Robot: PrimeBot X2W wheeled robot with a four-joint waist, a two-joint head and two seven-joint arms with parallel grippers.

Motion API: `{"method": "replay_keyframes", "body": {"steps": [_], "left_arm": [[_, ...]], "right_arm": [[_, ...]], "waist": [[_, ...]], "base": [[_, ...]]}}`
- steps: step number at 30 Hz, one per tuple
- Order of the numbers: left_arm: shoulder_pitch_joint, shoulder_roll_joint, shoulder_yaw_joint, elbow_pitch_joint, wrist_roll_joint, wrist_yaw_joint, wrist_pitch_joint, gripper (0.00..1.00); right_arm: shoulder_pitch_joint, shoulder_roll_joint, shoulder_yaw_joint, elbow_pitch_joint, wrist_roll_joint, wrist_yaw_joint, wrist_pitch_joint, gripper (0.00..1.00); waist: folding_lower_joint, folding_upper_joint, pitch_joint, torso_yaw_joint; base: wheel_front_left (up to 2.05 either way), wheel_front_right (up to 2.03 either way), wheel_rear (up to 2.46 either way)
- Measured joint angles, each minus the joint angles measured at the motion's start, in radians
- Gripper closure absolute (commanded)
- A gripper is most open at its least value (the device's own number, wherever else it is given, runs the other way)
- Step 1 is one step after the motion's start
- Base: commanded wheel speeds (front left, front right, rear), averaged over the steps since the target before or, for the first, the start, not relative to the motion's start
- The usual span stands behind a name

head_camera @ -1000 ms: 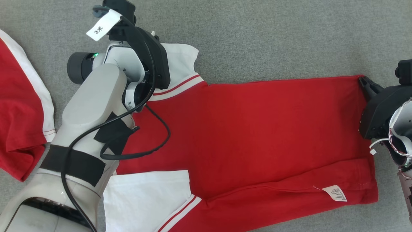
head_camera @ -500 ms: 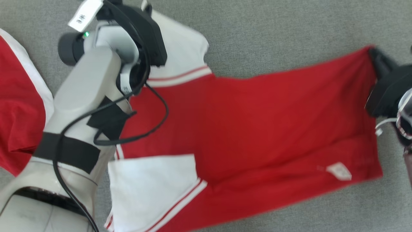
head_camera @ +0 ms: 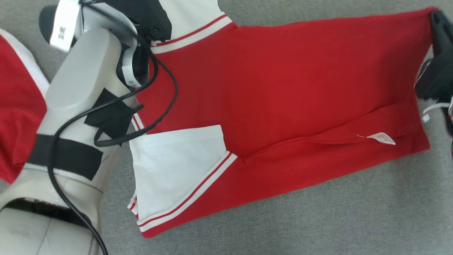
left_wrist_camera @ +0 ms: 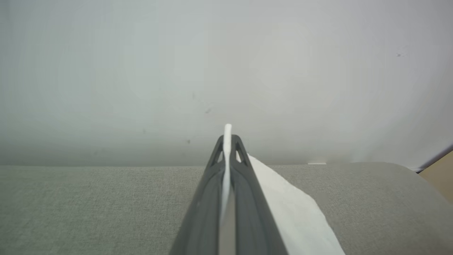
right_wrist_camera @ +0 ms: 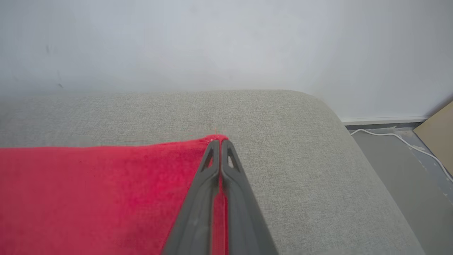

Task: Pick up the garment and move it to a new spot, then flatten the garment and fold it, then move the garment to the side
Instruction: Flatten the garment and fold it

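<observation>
On the grey cushion (head_camera: 318, 219) lies the shirt (head_camera: 283, 88), red body and white sleeves, stretched sideways across the middle. Up top, the left gripper (left_wrist_camera: 227, 140) is pressed together on a white sleeve (left_wrist_camera: 293, 212), with a sliver of cloth showing between its fingers. Over at the far right, the right gripper (right_wrist_camera: 220, 143) is pinching the red hem corner (right_wrist_camera: 211, 138).

Two grips on two far corners looks to me like a way to lift that far edge and bring the far side in over the body: a folding move, by my reading. The near side lies folded in. The other sleeve (head_camera: 177, 166) is folded in over the body, and a long fold (head_camera: 318, 140) runs along the near edge by the label (head_camera: 381, 137). That fold is part of the folding and should stay.

Holders? Just the cushion, bearing this shirt and a second garment (head_camera: 17, 106), red and white, off at the left.
</observation>
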Motion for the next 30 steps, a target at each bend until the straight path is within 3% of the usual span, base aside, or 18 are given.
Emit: {"method": "replay_keyframes", "body": {"steps": [6,16,30], "left_arm": [[0.146,0.000,0.004,-0.071,-0.057,0.000,-0.124,1.00],[0.449,0.004,-0.055,-0.300,-0.107,-0.028,-0.136,1.00],[0.679,0.011,0.029,-0.641,-0.071,-0.032,-0.136,1.00]], "right_arm": [[0.089,-0.012,0.004,0.034,-0.017,0.009,-0.034,1.00],[0.147,-0.025,0.007,0.074,-0.041,0.022,-0.101,1.00],[0.105,-0.065,0.028,0.130,-0.080,0.040,-0.163,1.00]], "waist": [[0.0000,0.0001,-0.012,0.019],[0.0000,0.0001,-0.071,0.041],[-0.0002,-0.0001,-0.144,0.100]], "base": [[0.00,0.00,0.00],[0.00,0.00,0.00],[0.00,0.00,0.00]]}}
